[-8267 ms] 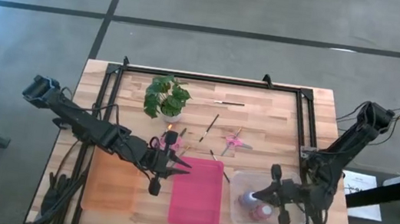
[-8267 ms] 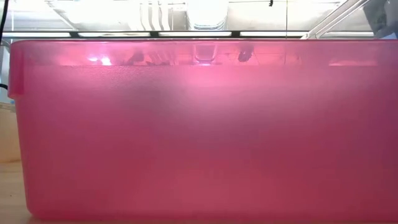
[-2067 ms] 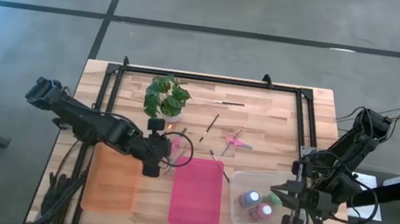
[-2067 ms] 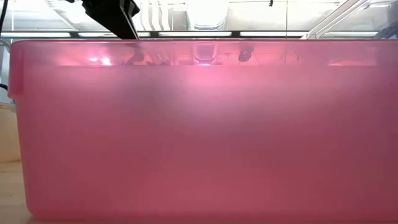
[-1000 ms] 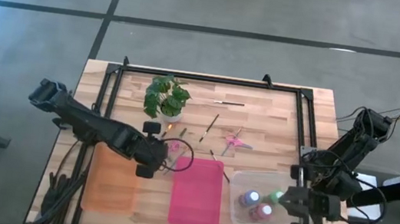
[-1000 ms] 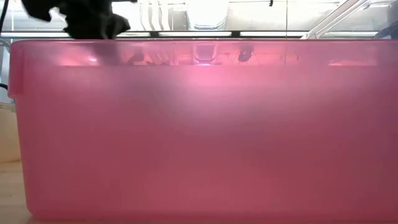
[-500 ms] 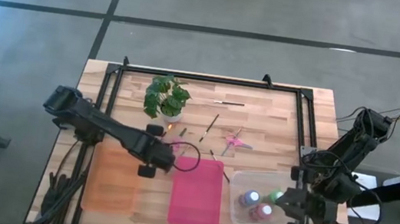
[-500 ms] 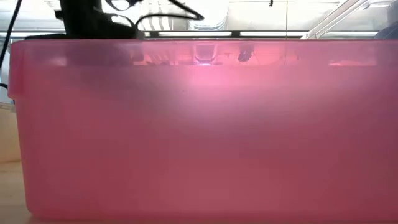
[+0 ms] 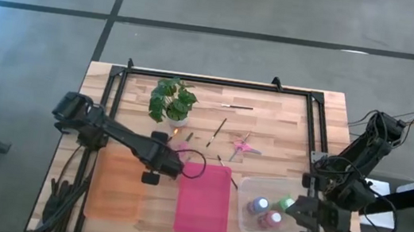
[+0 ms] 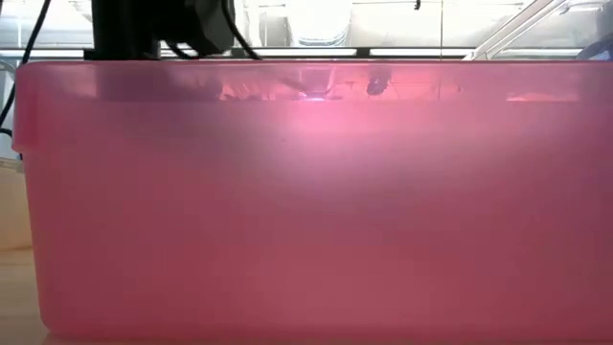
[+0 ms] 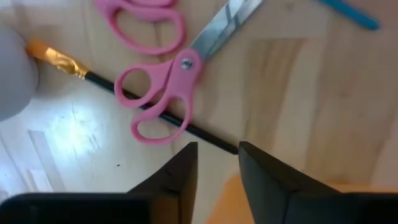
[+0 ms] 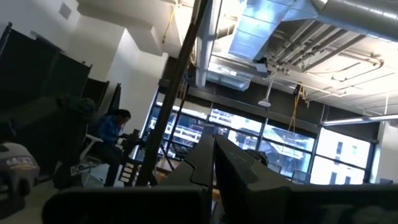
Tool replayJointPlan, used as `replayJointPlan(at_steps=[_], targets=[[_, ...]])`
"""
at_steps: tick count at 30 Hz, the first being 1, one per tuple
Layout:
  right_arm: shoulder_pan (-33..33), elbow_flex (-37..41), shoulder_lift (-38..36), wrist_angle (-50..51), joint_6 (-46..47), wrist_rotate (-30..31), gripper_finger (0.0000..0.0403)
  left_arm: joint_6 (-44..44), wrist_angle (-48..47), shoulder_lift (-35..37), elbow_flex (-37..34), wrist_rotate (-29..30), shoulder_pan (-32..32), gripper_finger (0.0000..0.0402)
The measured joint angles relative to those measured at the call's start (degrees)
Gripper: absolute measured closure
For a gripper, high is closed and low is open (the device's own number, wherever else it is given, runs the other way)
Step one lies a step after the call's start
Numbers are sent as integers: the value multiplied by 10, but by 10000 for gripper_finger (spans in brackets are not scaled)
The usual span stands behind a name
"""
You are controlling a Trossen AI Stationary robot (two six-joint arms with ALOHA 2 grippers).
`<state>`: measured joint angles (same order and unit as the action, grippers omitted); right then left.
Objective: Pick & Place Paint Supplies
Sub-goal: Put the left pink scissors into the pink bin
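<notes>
While the wooden table (image 9: 288, 111) carries every lot, entries run by size. Pink bin (image 9: 203, 200) and orange bin (image 9: 113, 186) — neither shows any contents. Clear tub (image 9: 246, 217) — holds three paint bottles (image 9: 267, 212). Right gripper (image 9: 306, 225) — beside the tub, fingers pressed together. Left gripper (image 11: 216, 163) — jaws slightly spread, empty, over pink scissors (image 11: 168, 93) lying across a brush (image 11: 124, 96). Risk: closing here could pinch both items, or nudge the brush away.

I'm looking into a lab-like industrial hall: exposed ceiling ducts (image 12: 348, 25), tall windows (image 12: 273, 140), grey concrete floor (image 9: 285, 10).
</notes>
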<state>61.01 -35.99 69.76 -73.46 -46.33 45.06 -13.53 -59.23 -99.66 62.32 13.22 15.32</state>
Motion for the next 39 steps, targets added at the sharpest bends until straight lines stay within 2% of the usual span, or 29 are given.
replayJointPlan(at_steps=[4,10,21,39], targets=[[0,0,0,0,0,0,394,7,19,0,-15,0,-9,248],[0,0,1,0,-1,0,394,25,48,0,-20,0,-25,243],[0,0,1,1,3,0,394,28,74,1,-39,-13,-39,289],[0,0,1,2,3,0,394,30,113,3,-72,-6,-41,291]])
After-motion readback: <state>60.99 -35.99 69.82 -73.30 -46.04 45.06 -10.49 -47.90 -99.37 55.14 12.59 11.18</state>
